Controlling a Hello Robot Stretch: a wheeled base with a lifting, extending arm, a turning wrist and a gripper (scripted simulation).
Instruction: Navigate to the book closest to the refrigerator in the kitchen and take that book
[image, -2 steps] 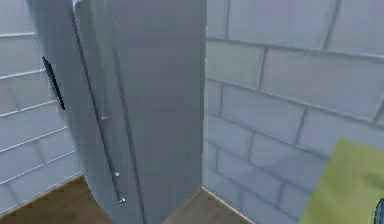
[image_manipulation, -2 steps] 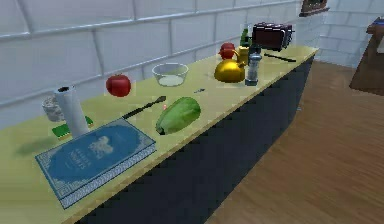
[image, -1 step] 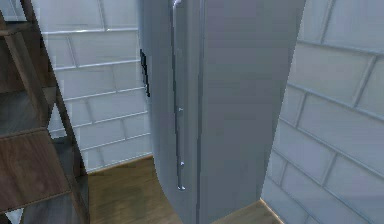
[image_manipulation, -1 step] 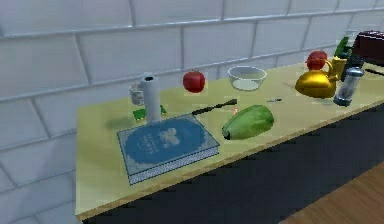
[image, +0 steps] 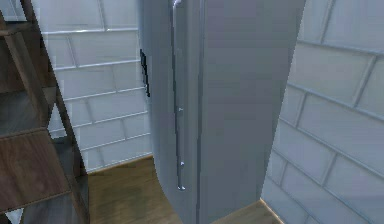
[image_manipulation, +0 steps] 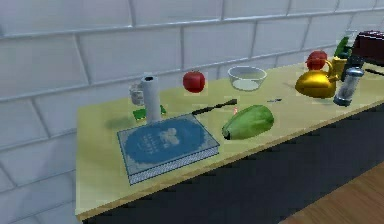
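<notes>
step: line up reach for book | refrigerator (image: 225, 100) ahead | book (image_manipulation: 167, 146) flat on desk (image_manipulation: 95, 155), left part, near front edge | come down clear of white canister (image_manipulation: 150, 98) just behind and green vegetable (image_manipulation: 249, 122) beside it | fingers: cannot tell state

From my remote seat I cannot tell how the arm, the wrist or the claw are posed right now.
</notes>
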